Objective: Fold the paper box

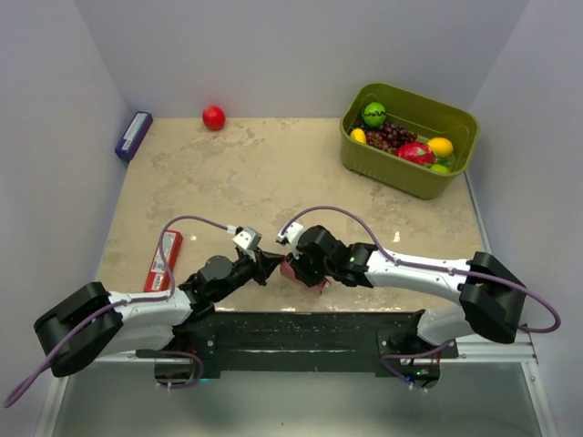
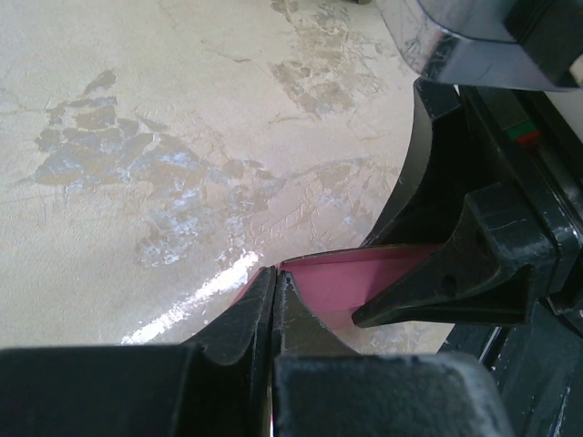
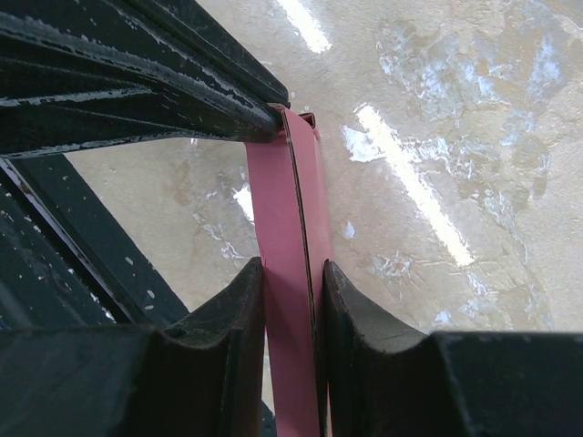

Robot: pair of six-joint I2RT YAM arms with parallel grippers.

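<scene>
On the marbled table, near its 6 o'clock edge, the right gripper is clamped across the pink paper box. At the box's 9 o'clock side, the left gripper pinches its edge, jaws together.

The top view looks down from high above the near edge over the whole surface, with the paper box small at its lower middle. Each wrist view sits tight against the box and looks out past its own pair, the left fingers or the right fingers. All three views share the box, and each wrist view also catches the opposite fingers.
</scene>
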